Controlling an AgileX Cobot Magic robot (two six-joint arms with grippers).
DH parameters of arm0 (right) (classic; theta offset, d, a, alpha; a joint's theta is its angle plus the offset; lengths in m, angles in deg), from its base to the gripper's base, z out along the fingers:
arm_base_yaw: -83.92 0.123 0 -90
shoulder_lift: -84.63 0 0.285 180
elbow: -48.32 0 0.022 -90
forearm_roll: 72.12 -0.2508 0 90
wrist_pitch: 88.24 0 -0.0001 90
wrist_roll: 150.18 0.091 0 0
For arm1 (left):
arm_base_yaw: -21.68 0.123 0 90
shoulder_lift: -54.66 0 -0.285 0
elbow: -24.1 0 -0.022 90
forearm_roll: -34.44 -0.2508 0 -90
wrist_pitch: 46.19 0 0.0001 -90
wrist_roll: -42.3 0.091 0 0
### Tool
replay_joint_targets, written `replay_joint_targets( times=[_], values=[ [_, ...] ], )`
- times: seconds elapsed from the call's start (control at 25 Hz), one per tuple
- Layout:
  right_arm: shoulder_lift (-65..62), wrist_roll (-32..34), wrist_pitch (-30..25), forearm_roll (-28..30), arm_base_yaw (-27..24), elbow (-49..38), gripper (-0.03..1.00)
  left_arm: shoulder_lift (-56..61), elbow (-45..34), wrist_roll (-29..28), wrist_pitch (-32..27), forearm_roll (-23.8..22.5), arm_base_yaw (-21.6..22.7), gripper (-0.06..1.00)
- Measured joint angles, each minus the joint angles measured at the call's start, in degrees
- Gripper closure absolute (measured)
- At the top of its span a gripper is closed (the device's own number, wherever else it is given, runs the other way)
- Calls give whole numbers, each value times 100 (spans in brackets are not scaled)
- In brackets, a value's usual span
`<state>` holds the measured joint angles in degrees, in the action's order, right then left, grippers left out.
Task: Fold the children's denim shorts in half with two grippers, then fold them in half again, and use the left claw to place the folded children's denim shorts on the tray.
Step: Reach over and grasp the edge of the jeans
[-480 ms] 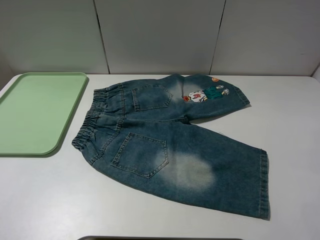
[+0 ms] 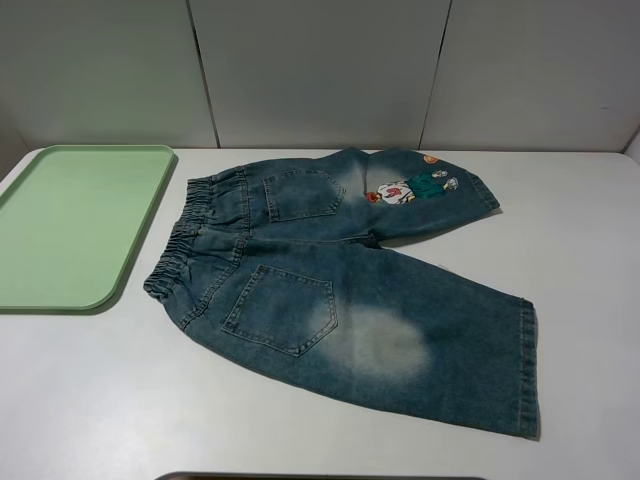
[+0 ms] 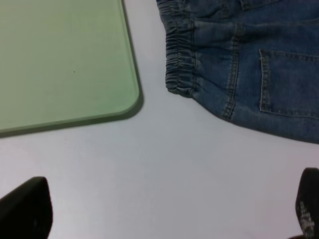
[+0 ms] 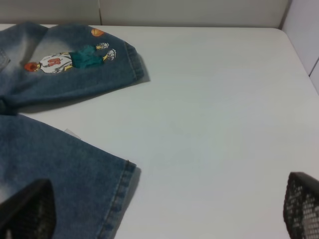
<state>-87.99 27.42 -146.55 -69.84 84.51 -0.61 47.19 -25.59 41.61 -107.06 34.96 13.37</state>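
The children's denim shorts (image 2: 340,280) lie spread flat on the white table, waistband toward the tray, legs pointing right, back pockets and a cartoon patch (image 2: 405,188) facing up. The pale green tray (image 2: 70,220) sits at the left. Neither arm shows in the high view. In the left wrist view my left gripper (image 3: 172,211) is open over bare table, short of the waistband (image 3: 179,64) and the tray corner (image 3: 119,94). In the right wrist view my right gripper (image 4: 164,209) is open, one finger (image 4: 27,209) over the near leg, the far leg (image 4: 75,64) beyond.
A grey panelled wall (image 2: 320,70) rises behind the table's back edge. A dark curved object's rim (image 2: 300,476) shows at the front edge. Bare white tabletop (image 2: 570,230) lies right of the shorts and in front of them.
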Motion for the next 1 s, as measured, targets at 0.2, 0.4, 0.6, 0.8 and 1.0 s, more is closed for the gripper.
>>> replay_joint_targets(
  times=[0.2, 0.4, 0.6, 0.8, 1.0],
  values=[
    [0, 0, 0, 0, 0, 0, 27, 0, 0, 0, 0, 0, 0, -3],
    [0, 0, 0, 0, 0, 0, 27, 0, 0, 0, 0, 0, 0, -3],
    [0, 0, 0, 0, 0, 0, 27, 0, 0, 0, 0, 0, 0, -3],
    [0, 0, 0, 0, 0, 0, 27, 0, 0, 0, 0, 0, 0, -3],
    [0, 0, 0, 0, 0, 0, 27, 0, 0, 0, 0, 0, 0, -3]
  ],
)
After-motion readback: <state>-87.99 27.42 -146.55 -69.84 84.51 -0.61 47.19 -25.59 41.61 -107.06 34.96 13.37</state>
